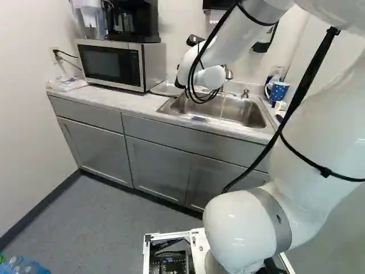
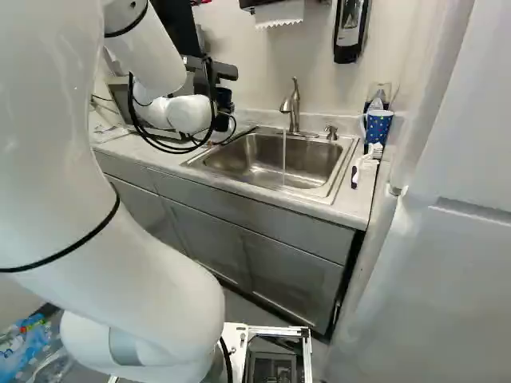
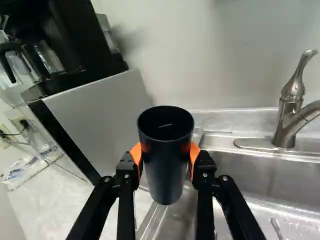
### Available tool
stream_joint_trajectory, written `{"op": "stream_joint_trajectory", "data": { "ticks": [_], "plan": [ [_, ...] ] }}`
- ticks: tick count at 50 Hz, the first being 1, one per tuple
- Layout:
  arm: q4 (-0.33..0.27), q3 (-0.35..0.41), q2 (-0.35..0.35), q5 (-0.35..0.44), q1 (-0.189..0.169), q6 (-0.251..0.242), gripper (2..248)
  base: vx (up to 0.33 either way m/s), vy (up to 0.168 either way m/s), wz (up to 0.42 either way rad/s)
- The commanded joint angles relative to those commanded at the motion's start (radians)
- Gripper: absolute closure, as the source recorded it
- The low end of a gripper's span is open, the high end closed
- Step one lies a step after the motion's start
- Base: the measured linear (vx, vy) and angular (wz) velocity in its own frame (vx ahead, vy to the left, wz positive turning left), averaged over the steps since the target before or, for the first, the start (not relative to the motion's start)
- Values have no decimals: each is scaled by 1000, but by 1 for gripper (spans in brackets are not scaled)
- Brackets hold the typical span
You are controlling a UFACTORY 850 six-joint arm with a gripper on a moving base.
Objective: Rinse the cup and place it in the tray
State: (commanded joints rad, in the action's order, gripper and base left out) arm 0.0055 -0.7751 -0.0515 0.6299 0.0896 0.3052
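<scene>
While a tall white cabinet-like body stands at the right of the right base view, the white arm reaches forward over the table, its wrist near the microwave side of the sink. Grey doors and drawer fronts line the table's face, and the steel sink is set into its top. At the left of the left base view, the microwave sits on the table with a black coffee maker on top of it. A flat, pale thing lies between the microwave and the sink, too unclear to name. Behind the sink rises the metal faucet, with a thin stream of water falling into the basin. The black gripper has the dark cup pinched between its orange pads, one on each side, with the cup's round mouth showing in the wrist view. In that view the cup appears in front of the microwave's side and the near corner of the sink. Beyond the sink's other end, a blue spotted mug stands upright, with a small white brush on the table just beside the sink's rim.
</scene>
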Motion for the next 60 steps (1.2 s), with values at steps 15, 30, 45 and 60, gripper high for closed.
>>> {"op": "stream_joint_trajectory", "data": {
  "ticks": [15,30,45,60],
  "plan": [
    [0,0,0,0,0,158,139,0,0,0],
    [0,0,0,0,0,315,139,0,0,0],
    [0,0,0,0,0,473,139,0,0,0],
    [0,0,0,0,0,631,139,0,0,0]
  ]
}}
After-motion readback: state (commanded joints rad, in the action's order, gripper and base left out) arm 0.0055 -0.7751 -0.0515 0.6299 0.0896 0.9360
